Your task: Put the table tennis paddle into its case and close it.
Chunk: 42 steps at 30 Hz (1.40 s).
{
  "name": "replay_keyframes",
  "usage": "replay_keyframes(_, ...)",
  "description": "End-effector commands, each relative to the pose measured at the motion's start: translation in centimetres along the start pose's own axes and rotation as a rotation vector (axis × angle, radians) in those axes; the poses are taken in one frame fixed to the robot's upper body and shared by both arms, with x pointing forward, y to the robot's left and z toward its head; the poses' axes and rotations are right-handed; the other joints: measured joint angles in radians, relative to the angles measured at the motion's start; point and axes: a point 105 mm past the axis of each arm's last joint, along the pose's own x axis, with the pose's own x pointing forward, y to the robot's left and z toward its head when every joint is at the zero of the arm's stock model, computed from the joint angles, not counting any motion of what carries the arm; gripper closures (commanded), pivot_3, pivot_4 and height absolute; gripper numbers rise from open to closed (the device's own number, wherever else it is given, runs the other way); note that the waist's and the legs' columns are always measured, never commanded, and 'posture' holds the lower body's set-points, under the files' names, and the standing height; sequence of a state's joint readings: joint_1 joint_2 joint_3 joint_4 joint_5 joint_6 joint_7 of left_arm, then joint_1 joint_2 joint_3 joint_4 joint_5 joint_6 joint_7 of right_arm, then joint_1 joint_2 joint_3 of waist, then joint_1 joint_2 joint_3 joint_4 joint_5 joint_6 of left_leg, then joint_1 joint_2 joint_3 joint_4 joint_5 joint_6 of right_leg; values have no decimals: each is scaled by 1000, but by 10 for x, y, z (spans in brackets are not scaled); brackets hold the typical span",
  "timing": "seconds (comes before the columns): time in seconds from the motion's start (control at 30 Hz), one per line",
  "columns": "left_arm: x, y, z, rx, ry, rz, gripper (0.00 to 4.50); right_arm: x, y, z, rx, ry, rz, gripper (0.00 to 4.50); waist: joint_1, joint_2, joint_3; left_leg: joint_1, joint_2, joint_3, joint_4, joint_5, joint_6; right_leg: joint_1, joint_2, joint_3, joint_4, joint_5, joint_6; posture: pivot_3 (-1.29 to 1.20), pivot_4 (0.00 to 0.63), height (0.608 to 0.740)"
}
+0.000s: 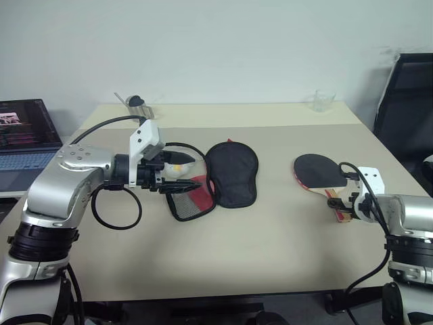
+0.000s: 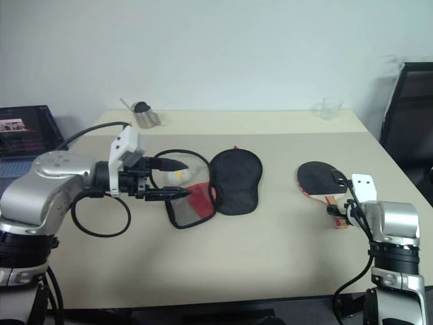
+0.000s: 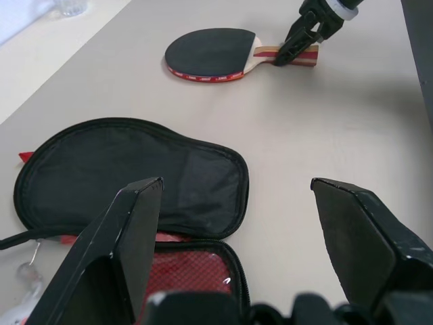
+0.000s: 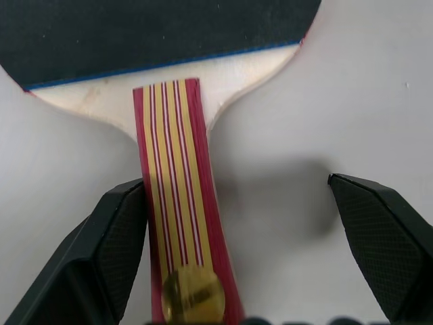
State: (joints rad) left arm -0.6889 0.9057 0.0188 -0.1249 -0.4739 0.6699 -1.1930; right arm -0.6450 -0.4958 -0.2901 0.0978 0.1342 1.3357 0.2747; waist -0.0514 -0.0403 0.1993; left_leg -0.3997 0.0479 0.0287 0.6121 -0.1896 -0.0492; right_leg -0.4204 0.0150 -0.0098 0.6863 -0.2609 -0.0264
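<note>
The table tennis paddle (image 1: 316, 170) lies flat on the right of the table, black face up, its striped handle (image 4: 177, 196) pointing toward me. My right gripper (image 4: 237, 193) is low over the handle and open. The handle sits between the fingers, close against one finger (image 4: 115, 237), with a wide gap to the other. The case (image 1: 232, 173) lies unzipped mid-table, its black round half spread flat and its red mesh half (image 1: 192, 201) beside it. My left gripper (image 1: 181, 173) hovers open well above the red half, holding nothing.
A white-yellow charm (image 1: 177, 169) lies in the case's red mesh half under my left gripper. A laptop (image 1: 24, 132) stands off the table's left. A metal cup (image 1: 139, 105) and a clear glass (image 1: 320, 101) stand at the far edge. A black chair (image 1: 410, 101) is at the right.
</note>
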Motion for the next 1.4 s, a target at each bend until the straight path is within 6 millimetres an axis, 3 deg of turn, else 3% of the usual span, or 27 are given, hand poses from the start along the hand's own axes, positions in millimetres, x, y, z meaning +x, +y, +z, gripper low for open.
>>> replay_keyframes(0.03, -10, 0, 11, 45, -14, 38, 645, 6, 17, 8, -23, -32, 46, 863, -6, -1, -1, 0, 0, 0, 0, 0, 0, 0, 0, 0, 0, 0, 0, 0, 150, 740)
replay_keyframes(0.27, -17, -3, 9, 31, -4, 65, 645, 7, 28, 22, -36, -99, 58, 3283, -9, -2, -1, 1, 1, 0, 0, 0, 0, 0, 1, 0, 0, 0, 1, 0, 150, 740)
replay_keyframes(0.3, -18, -3, 9, 30, -7, 66, 645, 5, 28, 25, -29, -110, 53, 3459, -9, -2, -1, 1, 1, 0, 0, 0, 0, 0, 1, 0, 1, 0, 1, 0, 150, 740)
replay_keyframes(0.5, -23, -4, 7, 22, 12, 89, 645, 2, 37, 36, -30, -130, 60, 3460, -9, -2, -1, 0, 1, 0, 0, 0, 0, -1, 1, 1, 0, 0, 1, 0, 150, 740)
replay_keyframes(0.77, -36, 1, 3, 16, 49, 137, 645, -27, 76, 88, -36, -270, 156, 3460, -6, -2, -1, -2, 1, 0, -2, 0, 0, -2, 1, 0, -2, 0, 1, 0, 150, 740)
replay_keyframes(0.9, -54, 7, -8, -5, 101, 214, 645, -41, 114, 109, -30, -322, 254, 3460, -8, -2, -1, -2, 1, 1, -3, -1, 1, -3, 1, 1, -4, 0, 1, 0, 150, 740)
replay_keyframes(1.1, -65, 4, -24, -27, 170, 256, 645, -42, 163, 126, -18, -410, 294, 3460, -2, -2, -1, -4, 1, 0, -3, -1, 2, -4, 0, 1, -5, 0, 0, 0, 150, 740)
replay_keyframes(1.4, -69, -5, -22, -36, 163, 274, 645, -34, 250, 118, 51, -348, 397, 3460, 1, -2, -1, -9, 1, -1, -2, -2, 3, -7, -1, -1, -6, 0, 0, 0, 150, 740)
